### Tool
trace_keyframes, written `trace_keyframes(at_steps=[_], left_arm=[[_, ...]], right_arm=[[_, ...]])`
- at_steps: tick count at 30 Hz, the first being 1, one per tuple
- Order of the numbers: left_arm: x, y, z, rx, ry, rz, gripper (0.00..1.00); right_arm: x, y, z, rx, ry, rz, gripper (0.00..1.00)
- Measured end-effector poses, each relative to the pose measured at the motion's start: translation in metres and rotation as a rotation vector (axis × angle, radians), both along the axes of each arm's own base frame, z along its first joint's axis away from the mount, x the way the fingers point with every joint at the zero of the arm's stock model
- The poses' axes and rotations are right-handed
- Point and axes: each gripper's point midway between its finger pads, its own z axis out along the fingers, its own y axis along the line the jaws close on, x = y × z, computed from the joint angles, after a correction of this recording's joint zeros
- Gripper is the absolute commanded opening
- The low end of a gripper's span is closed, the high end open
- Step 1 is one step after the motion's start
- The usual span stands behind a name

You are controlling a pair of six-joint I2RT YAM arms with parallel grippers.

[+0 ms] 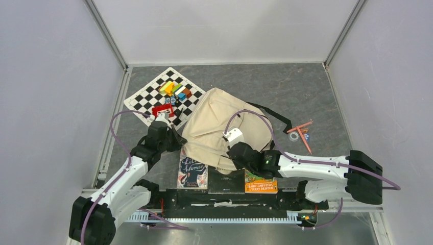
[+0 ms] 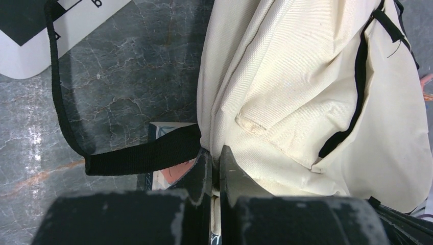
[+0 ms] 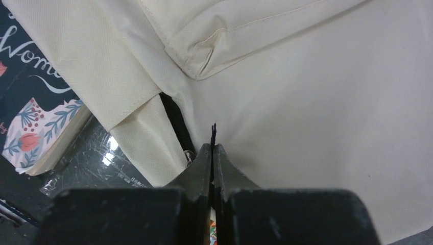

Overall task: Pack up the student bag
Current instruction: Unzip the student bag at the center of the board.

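The student bag [image 1: 219, 120], a big cream canvas backpack with black straps, lies in the middle of the table. My left gripper [image 1: 179, 141] is at its left edge. In the left wrist view that gripper [image 2: 216, 153] is shut on a fold of the bag's cream cloth [image 2: 306, 102], beside a loose black strap [image 2: 138, 159]. My right gripper [image 1: 231, 152] is at the bag's near edge. In the right wrist view it [image 3: 213, 147] is shut on a thin black zipper pull [image 3: 213, 130], next to the black zipper line [image 3: 176, 122].
Near the front edge lie a dark floral book [image 1: 192, 173], a black book [image 1: 225, 181] and an orange book [image 1: 261, 185], partly under the bag. A chessboard [image 1: 148, 94] with coloured blocks [image 1: 175, 90] and a red piece [image 1: 162, 108] lies at the back left. Pens and a tape ring [image 1: 294, 136] are right of the bag.
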Motion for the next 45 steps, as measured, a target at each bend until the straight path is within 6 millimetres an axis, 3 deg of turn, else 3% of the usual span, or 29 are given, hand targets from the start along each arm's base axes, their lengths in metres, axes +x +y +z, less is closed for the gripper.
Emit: trace_keyframes(at_steps=[12,22,28,29,32,33,34,37,39,45], left_arm=[[0.003,0.009,-0.007,0.038,0.034,0.030,0.02],[0.035,0.037,-0.010,0.082,0.084,0.108,0.02],[0.053,0.038,-0.006,0.096,0.095,0.088,0.02],[0.055,0.038,-0.004,0.099,0.089,0.082,0.06],[0.057,0.036,0.000,0.098,0.075,0.058,0.57],[0.058,0.036,0.001,0.103,0.069,0.049,0.70],[0.059,0.037,0.003,0.110,0.061,0.042,0.76],[0.058,0.032,0.015,0.120,0.013,0.011,0.87],[0.053,0.016,0.032,0.120,-0.056,-0.054,0.88],[0.006,-0.074,0.080,0.120,-0.271,-0.458,0.88]], right_arm=[[0.004,-0.012,0.006,-0.006,-0.030,-0.065,0.00],[0.004,-0.031,0.030,0.019,-0.089,-0.130,0.00],[0.008,-0.036,0.038,0.040,-0.116,-0.173,0.00],[0.008,-0.037,0.039,0.041,-0.118,-0.178,0.00],[0.009,-0.038,0.039,0.040,-0.124,-0.180,0.00],[0.009,-0.038,0.039,0.038,-0.126,-0.176,0.00],[0.009,-0.038,0.040,0.035,-0.128,-0.172,0.00],[0.009,-0.037,0.041,0.039,-0.134,-0.156,0.00],[0.009,-0.034,0.043,0.050,-0.139,-0.148,0.00],[0.012,-0.028,0.046,0.061,-0.155,-0.135,0.00]])
